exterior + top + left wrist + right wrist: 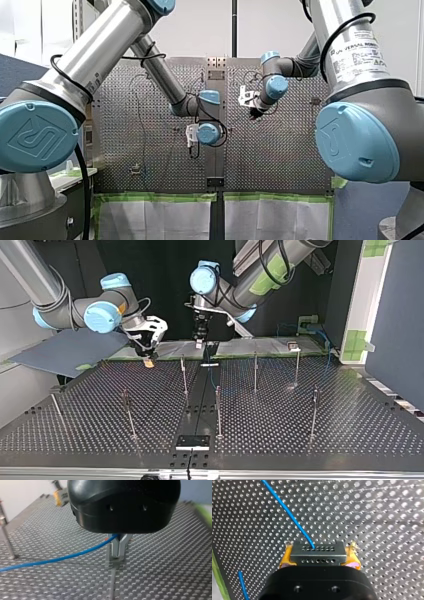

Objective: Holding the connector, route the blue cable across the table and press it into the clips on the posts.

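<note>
In the right wrist view my right gripper (319, 560) is shut on a grey connector (317, 551), squeezed between yellow pads (285, 561). The blue cable (287, 512) leaves the connector's face and runs off over the perforated table. In the left wrist view my left gripper (119, 555) has its metal fingers shut on the blue cable (62, 558) just above a clip on a post. From there the cable trails away to one side. In the top view my right gripper (148, 360) hangs at the far left and my left gripper (200, 342) is near the far middle.
Several thin metal posts stand on the table, among them one (183, 372) near my left gripper, one (255, 371) to its right and one (218, 410) nearer the camera. A black plate (192, 442) sits at the near edge. Green-taped sheets (155, 220) hang off the table's edge.
</note>
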